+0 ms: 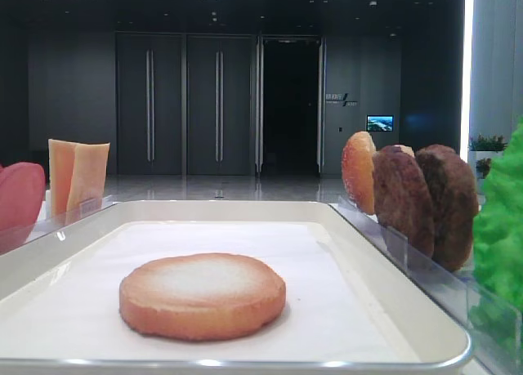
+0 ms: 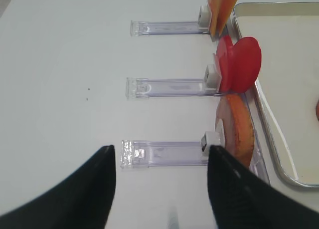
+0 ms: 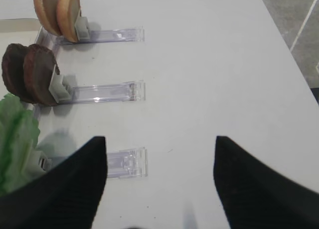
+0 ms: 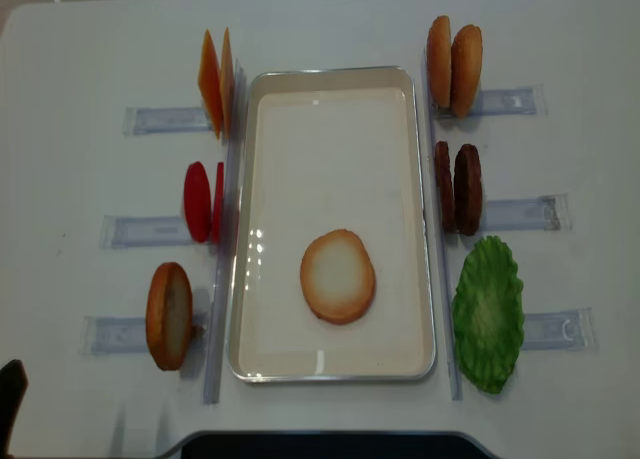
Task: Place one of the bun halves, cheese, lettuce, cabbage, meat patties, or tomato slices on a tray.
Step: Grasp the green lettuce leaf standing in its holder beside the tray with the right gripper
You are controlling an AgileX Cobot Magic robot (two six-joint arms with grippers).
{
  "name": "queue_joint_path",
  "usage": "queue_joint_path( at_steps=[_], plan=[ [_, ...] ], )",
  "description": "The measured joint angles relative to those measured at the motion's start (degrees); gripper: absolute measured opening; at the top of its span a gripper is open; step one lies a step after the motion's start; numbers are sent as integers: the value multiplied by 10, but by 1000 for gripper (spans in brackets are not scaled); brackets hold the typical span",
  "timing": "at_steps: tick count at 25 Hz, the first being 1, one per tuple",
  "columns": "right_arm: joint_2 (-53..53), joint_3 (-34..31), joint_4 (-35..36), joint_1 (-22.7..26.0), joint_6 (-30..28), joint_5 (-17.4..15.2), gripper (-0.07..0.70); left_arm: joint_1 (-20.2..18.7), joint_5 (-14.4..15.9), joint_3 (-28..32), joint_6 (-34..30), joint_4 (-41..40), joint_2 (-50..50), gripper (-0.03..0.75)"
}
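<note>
Golden-brown bun half [image 4: 338, 276] lies flat, pale face up, on the tray [image 4: 330, 79]; both grippers' [image 2: 159, 189] [image 3: 159, 181] fingers spread apart, bases cropped.

You see very little of the robot's body in these views. In the right wrist view, the right gripper [image 3: 159, 184] shows only as two black fingers [image 3: 65, 189], broad at the bottom edge of the picture and narrowing upward to blunt tips. Their surface is matte and has a fine woven or grid texture. In the left wrist view, the left gripper [image 2: 159, 184] looks the same: two black, wedge-shaped fingers [image 2: 75, 199], dull, with no shine. You can find no cables, screws or markings on these parts. In the overhead view, a small black piece shows at the lower left corner and a wide one at the middle of the bottom edge, and you cannot tell what they are.
</note>
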State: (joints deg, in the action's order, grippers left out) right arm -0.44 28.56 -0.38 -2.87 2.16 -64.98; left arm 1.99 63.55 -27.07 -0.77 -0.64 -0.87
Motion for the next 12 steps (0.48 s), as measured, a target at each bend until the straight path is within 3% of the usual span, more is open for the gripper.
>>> queue_joint_path(
  at_steps=[12],
  plan=[
    [0, 0, 4, 0, 0, 0, 468, 0, 0, 0, 0, 0, 0, 444]
  ],
)
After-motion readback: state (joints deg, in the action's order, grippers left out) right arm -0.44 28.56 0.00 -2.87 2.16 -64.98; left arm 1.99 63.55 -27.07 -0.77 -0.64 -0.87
